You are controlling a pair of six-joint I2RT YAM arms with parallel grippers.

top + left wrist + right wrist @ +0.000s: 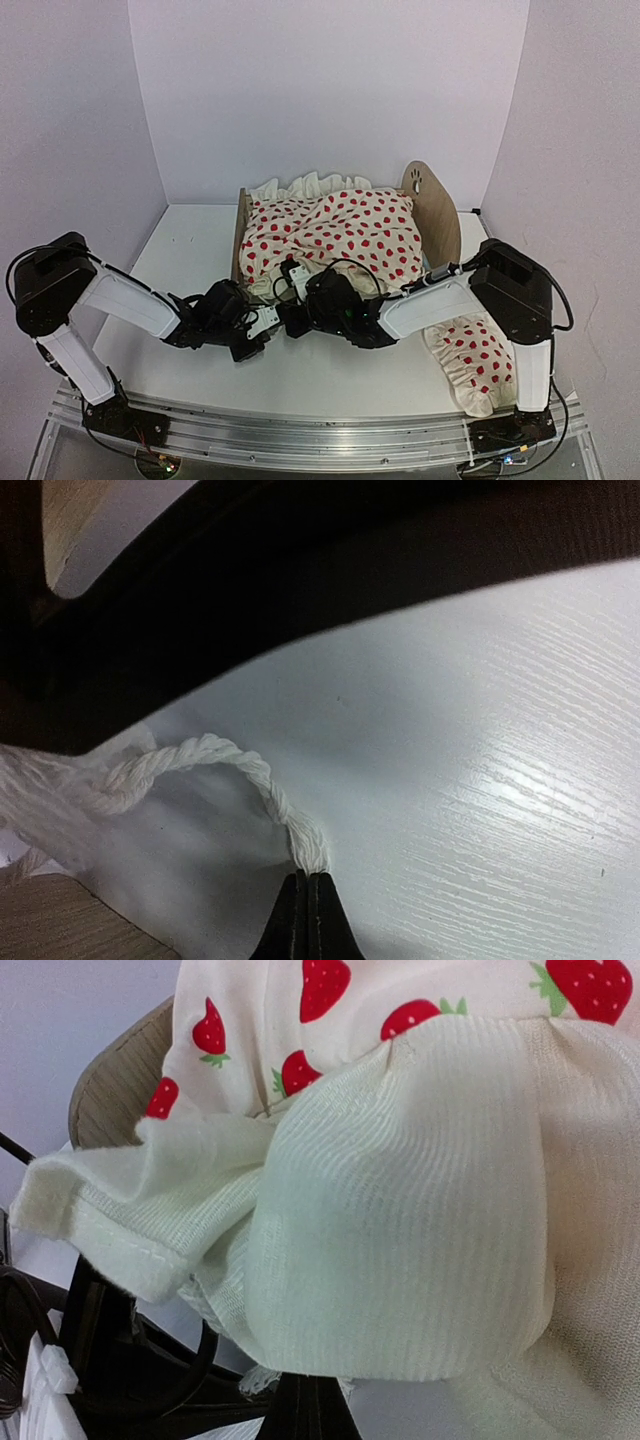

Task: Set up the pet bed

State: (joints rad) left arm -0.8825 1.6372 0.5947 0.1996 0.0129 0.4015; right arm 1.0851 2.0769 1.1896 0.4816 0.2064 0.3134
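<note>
The pet bed (440, 215) stood toward the back of the table (195, 250), headboard rightward, under a strawberry-print blanket (340, 235). Only the left wrist view showed the left gripper (308, 888) pinched on a white twisted cord (225, 755). The right wrist view showed the right gripper (300, 1405) clamped on the blanket's ruffle. Both worked at the bed's near side.

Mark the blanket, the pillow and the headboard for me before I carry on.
blanket (345, 232), top view, its spotted middle.
pillow (468, 362), top view, its spotted upper face.
headboard (440, 220), top view, bare wood near its middle.
</note>
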